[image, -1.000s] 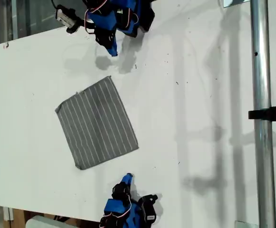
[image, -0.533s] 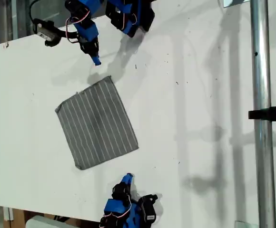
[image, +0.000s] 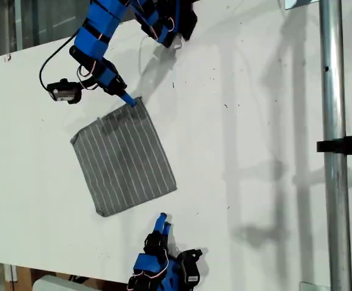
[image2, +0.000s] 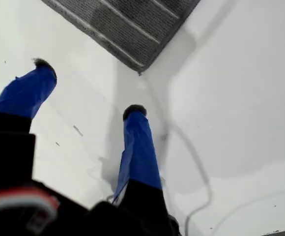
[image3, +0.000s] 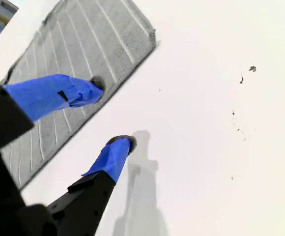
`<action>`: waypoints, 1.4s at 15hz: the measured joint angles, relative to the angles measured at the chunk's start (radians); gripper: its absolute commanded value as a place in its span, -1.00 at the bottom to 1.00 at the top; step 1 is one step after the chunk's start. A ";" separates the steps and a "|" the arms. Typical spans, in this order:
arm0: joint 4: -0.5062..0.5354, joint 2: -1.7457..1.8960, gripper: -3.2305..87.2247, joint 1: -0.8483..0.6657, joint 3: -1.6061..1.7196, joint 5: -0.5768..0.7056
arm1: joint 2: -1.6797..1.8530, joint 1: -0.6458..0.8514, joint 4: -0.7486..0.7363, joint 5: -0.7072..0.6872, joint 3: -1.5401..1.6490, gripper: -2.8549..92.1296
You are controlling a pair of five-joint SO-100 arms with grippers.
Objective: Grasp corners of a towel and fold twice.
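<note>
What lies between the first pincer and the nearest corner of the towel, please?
Only bare white table separates my first pincer from the towel; the first wrist view shows this gap.

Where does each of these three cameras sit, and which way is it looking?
Exterior view: overhead, looking down on the table, the towel and both arms.
First wrist view: on my first gripper, facing a towel corner ahead; its blue fingers show.
Second wrist view: on my second gripper, open astride the towel's edge.
Shared: all three see the towel.
</note>
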 measured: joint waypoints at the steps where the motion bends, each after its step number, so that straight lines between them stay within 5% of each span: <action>1: 0.000 0.000 -0.53 -0.002 0.000 0.000 | -0.051 0.000 -0.034 -0.015 -0.006 -0.27; 4: 0.000 0.000 -0.87 -0.002 0.000 -0.006 | -0.253 0.000 -0.153 -0.049 -0.031 -0.29; 7: 0.000 0.000 -0.86 -0.002 0.000 -0.014 | -0.451 0.000 -0.232 -0.067 -0.110 -0.30; 10: 0.000 0.000 -0.88 -0.002 0.000 -0.023 | -0.586 0.006 -0.239 -0.089 -0.207 -0.94; 15: 0.000 -0.017 -0.89 0.005 -0.072 -0.026 | -0.607 -0.005 -0.245 -0.087 -0.244 -0.94; 18: -0.017 -0.528 -0.88 0.009 -0.512 0.072 | -0.609 -0.009 -0.252 -0.081 -0.250 -0.94; 21: 0.130 -1.258 -0.99 -0.031 -1.155 0.311 | -0.609 -0.026 -0.252 -0.071 -0.255 -0.94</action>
